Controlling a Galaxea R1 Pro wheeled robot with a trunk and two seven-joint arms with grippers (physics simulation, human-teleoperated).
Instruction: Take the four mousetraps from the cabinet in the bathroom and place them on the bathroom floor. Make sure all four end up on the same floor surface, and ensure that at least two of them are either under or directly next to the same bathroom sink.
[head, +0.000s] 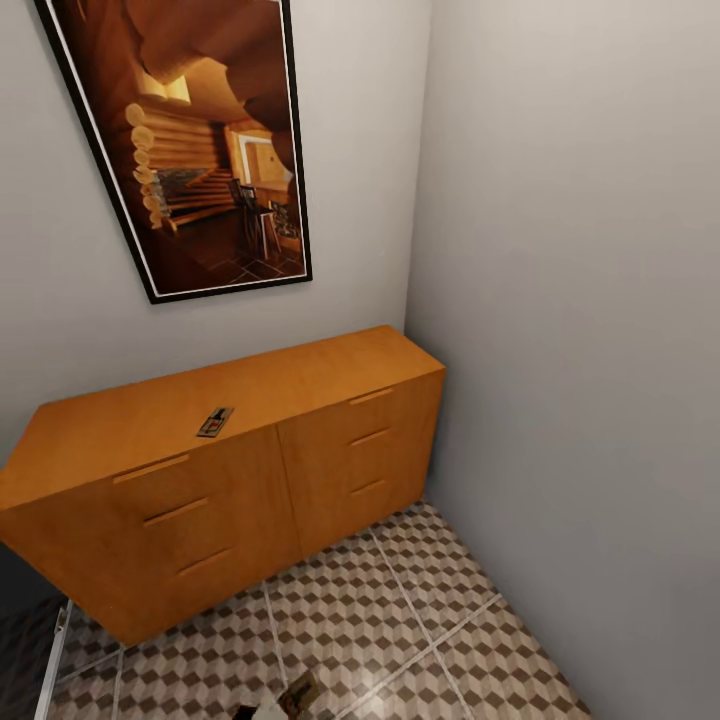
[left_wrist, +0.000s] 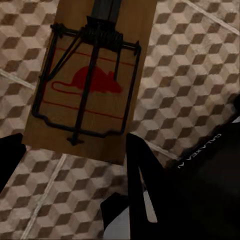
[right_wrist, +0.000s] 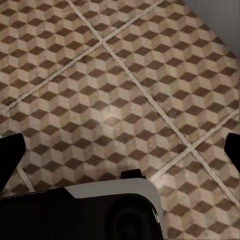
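Mousetrap (left_wrist: 85, 85) held lengthwise by left fingers (left_wrist: 145, 185); right fingers (right_wrist: 10, 155) spread, empty.

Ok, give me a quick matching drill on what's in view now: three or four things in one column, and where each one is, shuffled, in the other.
Things:
1. mousetrap with the red mouse print
2. second mousetrap
3. cabinet
4. framed picture

Places:
A. hung on the wall above the cabinet
B. lying on the cabinet top
C. over the bathroom floor, between the left gripper's fingers
D. standing in the corner against the walls

Pairs: 1-C, 2-B, 3-D, 4-A
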